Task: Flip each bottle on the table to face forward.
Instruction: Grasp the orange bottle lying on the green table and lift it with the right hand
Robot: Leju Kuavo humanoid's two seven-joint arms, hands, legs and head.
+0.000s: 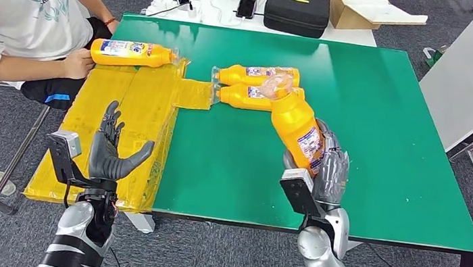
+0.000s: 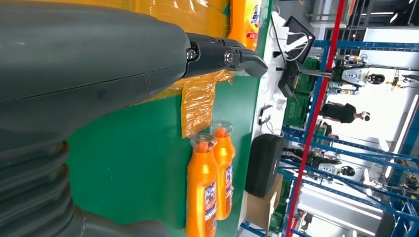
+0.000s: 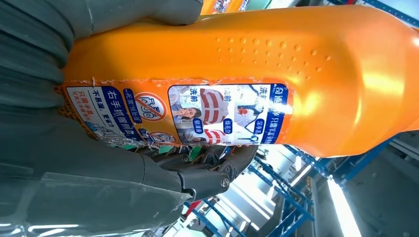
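Bottles number four on our count. Far left, a person's hand (image 1: 79, 63) rests against one bottle (image 1: 131, 54) lying on the yellow sheet (image 1: 118, 132). Our left hand (image 1: 109, 152) hovers released over that sheet, fingers spread, holding nothing. Mid-table, two bottles (image 1: 256, 86) lie side by side on the green table (image 1: 384, 124). Our right hand (image 1: 325, 168) grasps the fourth bottle (image 1: 296, 127), lifted and tilted. We judge the flip under way; next, turn its label forward and set it down.

A robotics lab or workshop: blue steel racking (image 2: 316, 143), equipment case (image 1: 297, 9), cardboard box (image 1: 362, 6), grey carpet
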